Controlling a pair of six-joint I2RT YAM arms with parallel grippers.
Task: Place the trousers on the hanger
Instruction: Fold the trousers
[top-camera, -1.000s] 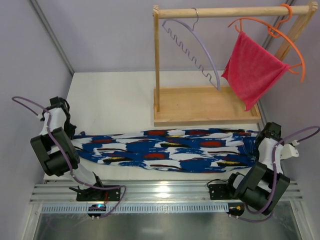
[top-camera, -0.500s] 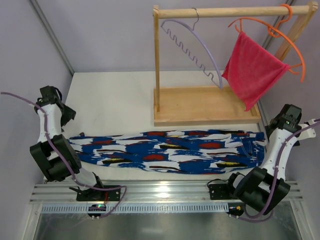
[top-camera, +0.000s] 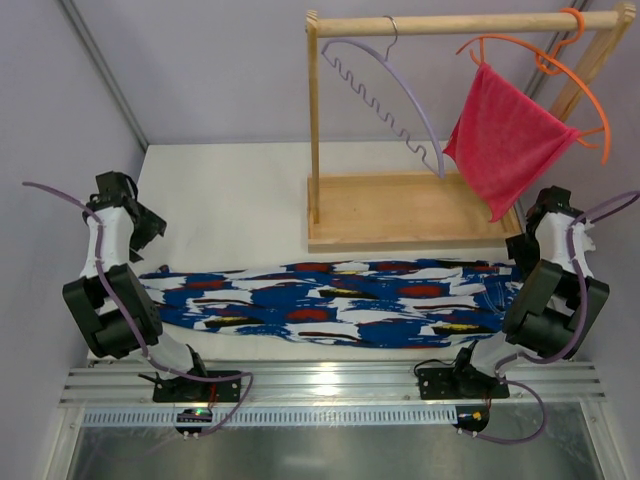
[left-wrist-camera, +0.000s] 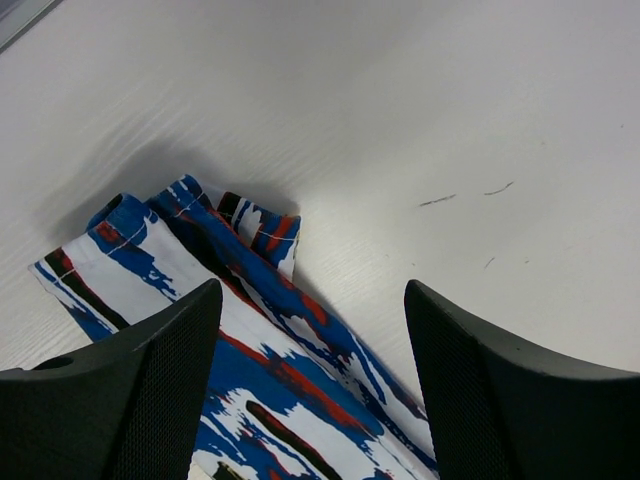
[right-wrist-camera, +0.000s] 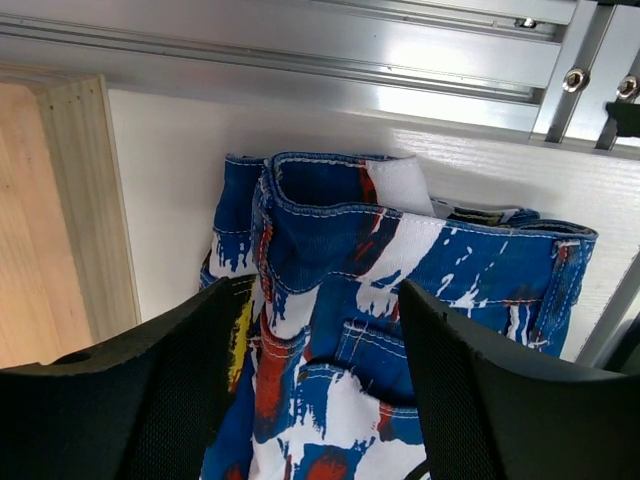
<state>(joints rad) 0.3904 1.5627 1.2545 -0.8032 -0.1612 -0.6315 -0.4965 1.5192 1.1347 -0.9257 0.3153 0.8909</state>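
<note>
1. Top external view: the trousers (top-camera: 330, 305) lie flat in a long band across the near part of the desk (top-camera: 230, 200). They are royal blue with white, red, black and yellow patches and stretch between my two arms.
2. They lie just in front of the wooden rack (top-camera: 400, 215) and well apart from the hanger (top-camera: 410, 97). That is a thin, pale lavender one with a wavy lower bar, hanging bare from the rack's top rod by a silver hook.
3. On the same rod, an orange hanger (top-camera: 548, 62) carries a pink-red cloth (top-camera: 505, 140).
4. My left hand (left-wrist-camera: 310, 305) is open above the leg ends, its dark fingers wide apart with nothing between them. The cuffs lie folded and a little bunched on the desk.
5. My right hand (right-wrist-camera: 325, 300) is open too and grips nothing. It is over the waistband end, where stitching and a pocket edge show.
6. From above, both ends of the band run under my arms and are partly covered.
7. In each wrist view my own fingers cut off the cloth at the lower corners, and only one end of the trousers shows.
</note>
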